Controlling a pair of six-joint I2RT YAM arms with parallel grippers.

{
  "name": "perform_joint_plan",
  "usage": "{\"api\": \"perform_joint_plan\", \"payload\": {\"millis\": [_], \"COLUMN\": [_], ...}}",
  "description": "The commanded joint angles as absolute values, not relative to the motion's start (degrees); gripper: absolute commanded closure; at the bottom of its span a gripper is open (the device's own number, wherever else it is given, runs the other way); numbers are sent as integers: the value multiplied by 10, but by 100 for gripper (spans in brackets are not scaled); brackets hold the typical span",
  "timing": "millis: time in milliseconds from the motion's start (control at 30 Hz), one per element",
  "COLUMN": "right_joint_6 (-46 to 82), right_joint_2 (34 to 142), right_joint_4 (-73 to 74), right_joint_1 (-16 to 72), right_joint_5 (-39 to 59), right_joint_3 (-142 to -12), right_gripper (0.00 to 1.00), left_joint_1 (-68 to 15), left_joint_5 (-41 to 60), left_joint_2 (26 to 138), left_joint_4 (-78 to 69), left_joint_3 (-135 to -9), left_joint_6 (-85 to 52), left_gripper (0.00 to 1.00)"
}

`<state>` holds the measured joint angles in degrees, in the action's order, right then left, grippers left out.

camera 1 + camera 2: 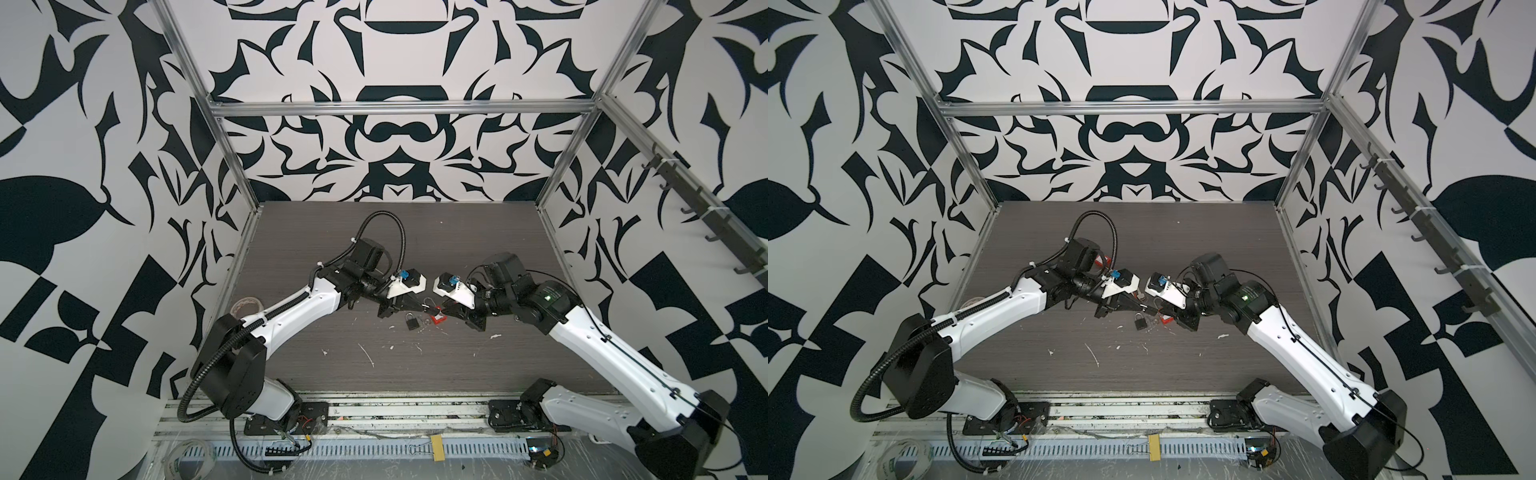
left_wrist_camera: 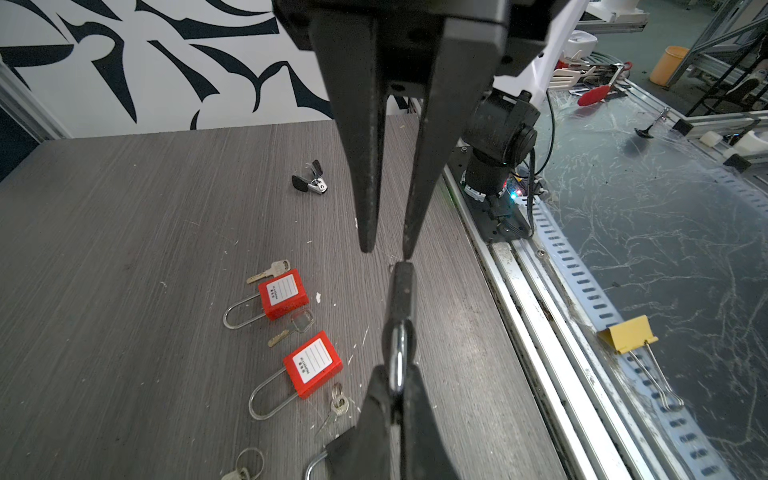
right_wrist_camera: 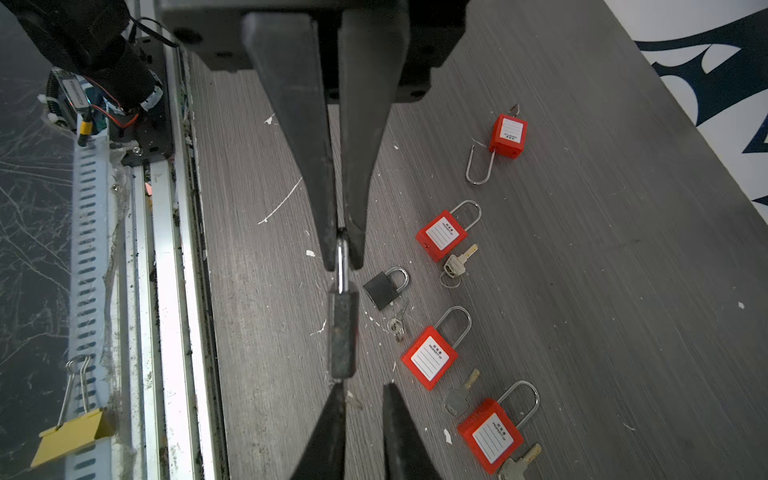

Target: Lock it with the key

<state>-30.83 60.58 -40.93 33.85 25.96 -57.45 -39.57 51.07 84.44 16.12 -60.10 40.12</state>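
Left pincer clamping black padlock, right pincer slightly parted, grey table, patterned walls

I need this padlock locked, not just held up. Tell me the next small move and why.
Probably send the right gripper to the small keys on the table: the left gripper pinches the raised black padlock by its shackle, while the right holds no visible key.
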Motion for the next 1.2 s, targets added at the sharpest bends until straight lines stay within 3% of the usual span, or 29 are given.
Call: {"api": "perform_joint_plan", "payload": {"millis": [0, 167, 267, 367, 633, 933, 1167], "right_joint_6": [-316, -315, -315, -316, -319, -333, -318], "right_joint_2": [603, 616, 619, 614, 625, 617, 583], "right_joint_4": [-398, -400, -404, -400, -401, -403, -394], "right_joint_1": [341, 341, 341, 341, 341, 341, 320], "right_joint_5": [274, 278, 276, 273, 278, 269, 276], "right_joint_3": [-571, -567, -568, -564, -560, -551, -506], "right_gripper": [81, 83, 76, 76, 84, 100, 100], "left_joint_1": [-398, -398, -398, -398, -398, -398, -376], "left_joint_5": [516, 516, 514, 513, 517, 513, 530], "left_joint_2": [835, 838, 843, 845, 853, 876, 909], "left_joint_4": [182, 184, 193, 196, 199, 274, 311], "left_joint_3": [-621, -624, -630, -631, -637, -677, -714], "left_joint_6": [410, 410, 411, 413, 414, 460, 484], "left_gripper": [100, 100, 100, 100, 100, 100, 100]}}
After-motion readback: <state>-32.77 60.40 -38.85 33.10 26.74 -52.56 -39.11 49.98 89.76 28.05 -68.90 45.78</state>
